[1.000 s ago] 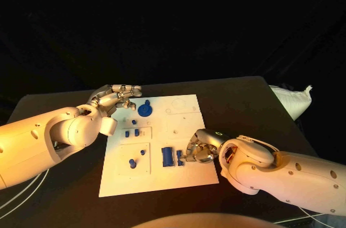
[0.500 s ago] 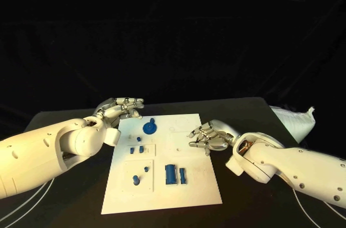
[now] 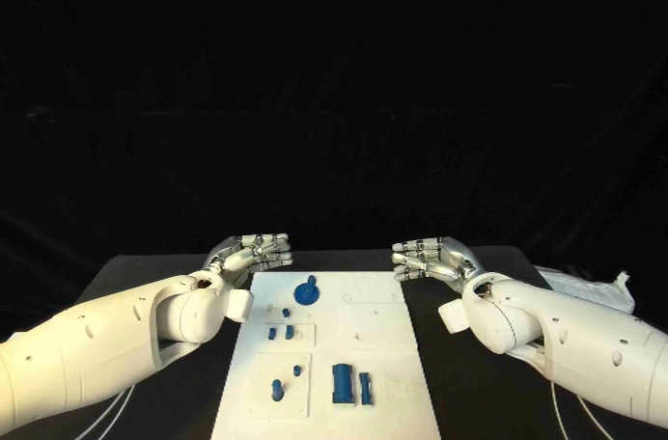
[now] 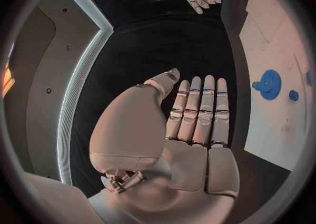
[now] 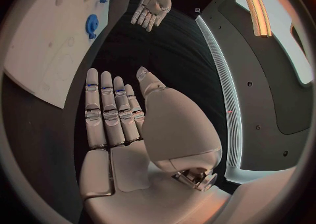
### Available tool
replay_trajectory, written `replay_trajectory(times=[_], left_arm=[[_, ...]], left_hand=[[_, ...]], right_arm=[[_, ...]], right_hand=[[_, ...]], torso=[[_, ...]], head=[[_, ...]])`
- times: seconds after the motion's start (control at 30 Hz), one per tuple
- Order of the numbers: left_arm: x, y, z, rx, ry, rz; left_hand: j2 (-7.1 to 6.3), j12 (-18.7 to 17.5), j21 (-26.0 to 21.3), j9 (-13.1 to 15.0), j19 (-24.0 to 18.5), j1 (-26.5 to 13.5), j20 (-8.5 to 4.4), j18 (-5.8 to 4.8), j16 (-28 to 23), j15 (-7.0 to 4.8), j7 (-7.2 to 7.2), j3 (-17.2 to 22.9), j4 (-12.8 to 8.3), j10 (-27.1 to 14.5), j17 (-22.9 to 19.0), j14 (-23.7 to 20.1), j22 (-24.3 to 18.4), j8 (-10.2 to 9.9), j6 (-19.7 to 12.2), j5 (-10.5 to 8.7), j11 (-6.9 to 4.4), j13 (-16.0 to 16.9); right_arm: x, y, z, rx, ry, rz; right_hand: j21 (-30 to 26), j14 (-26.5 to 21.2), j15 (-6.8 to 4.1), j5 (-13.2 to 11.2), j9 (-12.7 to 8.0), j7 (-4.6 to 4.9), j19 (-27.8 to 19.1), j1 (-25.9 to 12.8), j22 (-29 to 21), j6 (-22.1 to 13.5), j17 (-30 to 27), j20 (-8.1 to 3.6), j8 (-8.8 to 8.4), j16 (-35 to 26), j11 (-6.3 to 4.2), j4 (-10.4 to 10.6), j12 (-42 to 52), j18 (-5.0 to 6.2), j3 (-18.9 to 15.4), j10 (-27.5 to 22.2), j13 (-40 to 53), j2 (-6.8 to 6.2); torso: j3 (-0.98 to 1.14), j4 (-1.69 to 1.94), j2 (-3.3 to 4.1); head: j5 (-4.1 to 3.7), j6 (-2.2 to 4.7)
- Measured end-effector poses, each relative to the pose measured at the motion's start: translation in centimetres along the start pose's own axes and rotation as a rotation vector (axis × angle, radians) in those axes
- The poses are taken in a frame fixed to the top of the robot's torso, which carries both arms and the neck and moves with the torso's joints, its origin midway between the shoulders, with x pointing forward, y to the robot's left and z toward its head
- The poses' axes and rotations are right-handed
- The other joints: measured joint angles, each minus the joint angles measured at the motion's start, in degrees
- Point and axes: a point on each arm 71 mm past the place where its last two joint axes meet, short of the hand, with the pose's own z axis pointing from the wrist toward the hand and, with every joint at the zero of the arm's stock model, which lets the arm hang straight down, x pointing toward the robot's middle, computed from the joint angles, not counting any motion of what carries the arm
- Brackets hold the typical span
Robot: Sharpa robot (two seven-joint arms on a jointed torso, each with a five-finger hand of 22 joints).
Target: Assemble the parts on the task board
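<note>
Now | left hand (image 3: pixel 255 252), right hand (image 3: pixel 429 259): flat, empty | wrists show straight fingers (image 4: pixel 197 109)

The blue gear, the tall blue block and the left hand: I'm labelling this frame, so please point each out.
blue gear (image 3: pixel 306 290), head view, centre of the disc.
tall blue block (image 3: pixel 343 383), head view, middle of its top face.
left hand (image 3: pixel 255 252), head view, middle of the hand.

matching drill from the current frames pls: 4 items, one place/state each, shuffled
Items:
1. left hand
2. right hand
3. blue gear
4. large blue block

Places/states:
A. on the task board, far end
B. on the board, near end
C. holds nothing, off the board's left edge
D. holds nothing, off the board's right edge

Pairs: 1-C, 2-D, 3-A, 4-B
</note>
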Motion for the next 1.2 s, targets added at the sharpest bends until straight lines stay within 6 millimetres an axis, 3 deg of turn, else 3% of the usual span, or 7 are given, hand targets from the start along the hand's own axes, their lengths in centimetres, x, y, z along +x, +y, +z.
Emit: replay_trajectory(times=[0.2,0.27,0.43,0.6,0.77,0.9,1.2], left_arm=[[-0.2,0.3,0.6,0.025,-0.048,-0.011],[-0.2,0.3,0.5,0.025,-0.050,-0.010],[0.2,0.4,0.3,0.019,-0.045,-0.012],[1.8,0.6,-0.3,0.016,-0.038,-0.014],[3.8,0.8,-1.4,0.024,-0.052,0.000],[5.6,0.8,-2.4,0.039,-0.076,0.024],[6.8,0.4,-3.8,0.090,-0.162,0.094]], left_hand=[[0.00,-1.94,-1.25,-0.08,-0.61,0.00,0.61,-0.01,-3.19,0.22,0.00,-1.41,0.03,-0.96,-1.68,0.21,-2.94,-0.75,0.00,0.00,0.71,-0.05],[0.81,-3.02,-2.18,-0.75,-2.90,-3.52,0.19,0.01,-3.86,0.18,-0.29,-2.71,-0.22,-4.33,-2.11,-2.53,-4.19,-1.56,-2.85,-0.09,0.31,-0.66],[2.62,-5.23,-4.02,-2.51,-11.01,-17.30,-2.53,-0.92,-5.38,-1.30,-2.14,-6.69,-0.76,-14.88,-4.59,-12.65,-7.92,-3.48,-13.01,-1.55,-1.35,-2.32],[5.18,-6.14,-4.78,-3.32,-17.87,-28.82,-4.87,-2.31,-6.87,-2.95,-3.77,-10.05,-1.02,-23.85,-6.54,-21.14,-11.04,-4.21,-21.63,-4.28,-2.87,-3.09],[6.30,-6.33,-5.01,-3.65,-23.14,-37.65,-6.61,-3.54,-9.62,-5.61,-5.26,-12.61,-1.15,-30.70,-7.33,-27.67,-13.44,-4.29,-28.19,-5.94,-5.05,-3.38],[6.71,-6.58,-5.01,-3.75,-26.61,-43.45,-7.74,-3.53,-10.85,-6.69,-7.56,-14.31,-1.17,-35.19,-7.63,-31.96,-15.02,-4.52,-32.56,-6.48,-6.86,-3.50],[7.06,-6.58,-5.23,-3.83,-32.79,-54.00,-11.71,-7.80,-11.50,-7.64,-9.82,-17.32,-1.15,-43.36,-7.81,-39.73,-17.90,-4.52,-40.37,-6.88,-8.50,-3.58]], right_arm=[[-1.0,-0.8,1.2,-0.010,-0.051,0.063],[-1.0,-0.8,1.2,-0.010,-0.051,0.064],[-0.7,-0.7,0.9,-0.007,-0.046,0.063],[1.0,0.1,0.2,-0.021,-0.033,0.077],[3.1,1.4,-1.0,-0.044,-0.046,0.109],[4.3,2.1,-2.1,-0.056,-0.089,0.136],[4.9,2.8,-3.5,-0.058,-0.204,0.162]], right_hand=[[-3.67,1.05,0.43,-0.88,-2.95,0.00,1.44,-1.40,-3.11,0.00,-4.74,0.37,0.00,-3.49,0.18,-2.36,-0.07,0.00,0.21,0.18,-5.43,1.33],[-4.28,-1.66,0.20,-1.50,-3.60,-0.25,-1.13,-5.87,-3.63,-2.44,-5.47,-0.25,-0.70,-4.46,-0.12,-2.83,-0.88,0.00,-0.13,-2.70,-6.05,1.17],[-7.10,-12.74,-1.08,-3.32,-5.11,-2.18,-11.83,-19.93,-6.36,-11.76,-6.95,-2.62,-2.39,-6.45,-1.72,-3.62,-2.71,-1.36,-1.50,-13.50,-8.77,1.17],[-8.42,-21.98,-3.97,-4.79,-6.68,-3.84,-20.74,-31.62,-8.03,-19.57,-8.87,-4.59,-3.00,-7.21,-3.05,-3.73,-3.43,-2.27,-4.26,-22.48,-10.42,1.20],[-8.86,-29.25,-5.42,-6.65,-9.36,-5.14,-27.75,-40.82,-8.73,-25.72,-11.27,-6.14,-3.33,-7.56,-5.77,-3.78,-3.52,-3.59,-5.24,-29.55,-11.10,1.20],[-9.10,-33.93,-5.97,-8.68,-10.42,-7.19,-32.27,-46.80,-8.94,-29.68,-12.19,-7.15,-3.33,-7.56,-7.21,-3.82,-3.76,-4.03,-5.59,-34.13,-11.33,1.19],[-9.10,-42.51,-6.39,-10.29,-11.32,-10.00,-40.53,-57.69,-9.16,-36.93,-12.97,-11.33,-3.33,-7.77,-8.39,-3.82,-3.75,-7.73,-5.91,-42.45,-11.49,1.20]], torso=[[0.12,0.07,-0.50],[0.14,0.07,-0.50],[0.25,0.50,-0.58],[0.71,1.74,-0.83],[0.96,2.41,-0.97],[1.01,2.59,-1.01],[1.05,2.68,-1.03]], head=[[0.51,1.52],[0.57,1.61],[0.29,0.92],[-0.28,-0.43],[-0.51,-0.95],[-0.53,-1.02],[-0.53,-1.03]])
